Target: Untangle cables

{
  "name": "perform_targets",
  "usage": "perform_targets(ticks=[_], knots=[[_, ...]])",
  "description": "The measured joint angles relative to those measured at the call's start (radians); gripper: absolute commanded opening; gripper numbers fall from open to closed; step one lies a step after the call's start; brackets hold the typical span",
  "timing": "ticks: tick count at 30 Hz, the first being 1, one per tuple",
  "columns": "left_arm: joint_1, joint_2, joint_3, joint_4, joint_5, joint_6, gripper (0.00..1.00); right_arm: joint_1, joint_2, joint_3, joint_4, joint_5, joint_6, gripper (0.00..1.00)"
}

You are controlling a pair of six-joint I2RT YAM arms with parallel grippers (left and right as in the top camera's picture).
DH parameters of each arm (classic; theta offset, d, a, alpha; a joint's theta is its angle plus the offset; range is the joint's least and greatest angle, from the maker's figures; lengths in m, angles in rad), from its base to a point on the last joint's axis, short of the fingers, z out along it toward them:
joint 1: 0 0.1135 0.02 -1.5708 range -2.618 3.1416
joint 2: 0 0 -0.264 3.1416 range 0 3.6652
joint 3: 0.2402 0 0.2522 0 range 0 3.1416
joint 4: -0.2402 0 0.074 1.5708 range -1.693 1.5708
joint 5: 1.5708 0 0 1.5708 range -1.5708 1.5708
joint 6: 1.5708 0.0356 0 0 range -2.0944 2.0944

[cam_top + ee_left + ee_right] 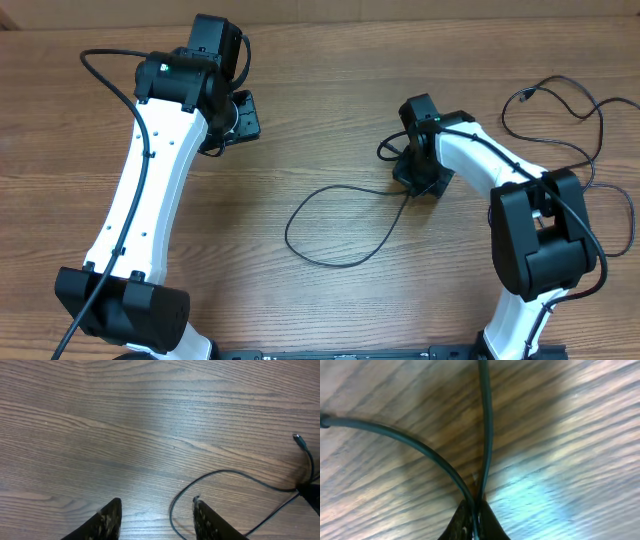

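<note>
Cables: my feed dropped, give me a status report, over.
Right gripper shut on cables, two strands pinched. Left gripper open, empty, off to the side. One loop loose on table, more at right edge. Nothing seen in the way.

— what sort of place is shown?
— a robotics lab or test bench is suggested: two white and black robot arms, the left arm (150, 190) and the right arm (480, 160), are mounted at the near edge of a wood-grain table (330, 90).
— can more of the room be made out?
— only the tabletop is framed, with thin black cables (288, 232) laid loose on it.
</note>
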Motion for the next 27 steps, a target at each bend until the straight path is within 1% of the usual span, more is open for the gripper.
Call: perform_targets(ticks=[3, 5, 12, 16, 18, 21, 22, 23, 24, 27], knots=[[0.0, 0.0, 0.0, -0.003, 0.0, 0.0, 0.46, -0.04, 0.005, 0.038, -0.071, 0.007, -0.05, 0.04], [0.0, 0.0, 0.0, -0.003, 0.0, 0.0, 0.46, -0.089, 0.005, 0.1, -0.121, 0.012, -0.101, 0.04], [0.0, 0.0, 0.0, -0.003, 0.001, 0.0, 0.47, -0.309, 0.001, 0.476, -0.329, 0.027, -0.326, 0.03], [0.0, 0.0, 0.0, -0.003, 0.002, 0.0, 0.47, -0.45, -0.011, 0.668, -0.402, 0.035, -0.446, 0.04], [0.0, 0.0, 0.0, -0.003, 0.002, 0.0, 0.47, -0.521, -0.021, 0.726, -0.418, 0.046, -0.493, 0.04], [0.0, 0.0, 0.0, -0.002, 0.001, 0.0, 0.47, -0.614, -0.031, 0.762, -0.422, 0.058, -0.518, 0.04], [0.0, 0.0, 0.0, -0.002, 0.001, 0.0, 0.47, -0.643, -0.032, 0.764, -0.421, 0.059, -0.517, 0.06], [0.0, 0.0, 0.0, -0.002, 0.001, 0.0, 0.47, -0.666, -0.032, 0.764, -0.42, 0.055, -0.516, 0.12], [0.0, 0.0, 0.0, -0.002, 0.002, 0.0, 0.47, -0.698, -0.031, 0.764, -0.419, 0.044, -0.516, 0.24], [0.0, 0.0, 0.0, 0.0, 0.001, 0.0, 0.47, -0.758, -0.031, 0.764, -0.425, -0.034, -0.534, 0.75]])
